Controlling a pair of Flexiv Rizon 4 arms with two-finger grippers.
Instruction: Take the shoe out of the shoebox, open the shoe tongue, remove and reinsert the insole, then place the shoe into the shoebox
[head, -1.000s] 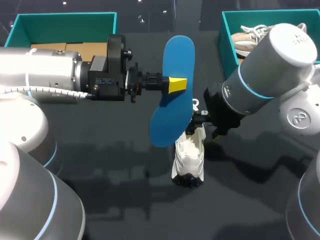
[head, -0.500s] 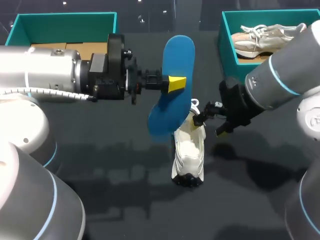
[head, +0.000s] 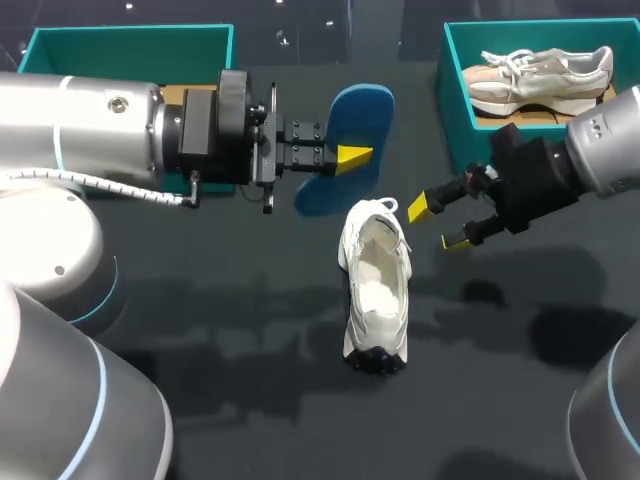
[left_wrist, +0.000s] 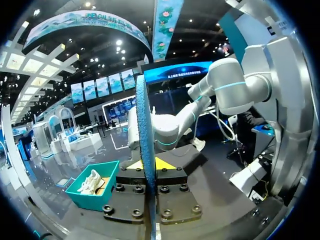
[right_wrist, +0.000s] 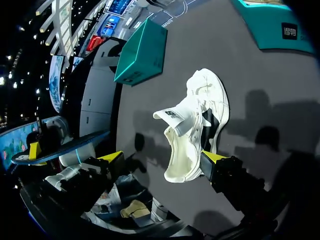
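left gripper (head: 350, 157): clamped on the blue insole (head: 357, 112), blade standing between the jaws — already clear of the shoe (head: 376, 285) a second ago.
right gripper (head: 437, 222): jaws apart, empty — drawn back from the tongue (right_wrist: 172, 116), shoe now just ahead.
shoe: upright on the table (head: 200, 350), mouth gaping, free of both jaws.
task: removal looks done; reinsertion next.

An exhibition hall: a curved overhead banner (left_wrist: 85, 24), rows of display screens (left_wrist: 95, 90) and ceiling spotlights (left_wrist: 120, 42) surround the bench (head: 250, 400).
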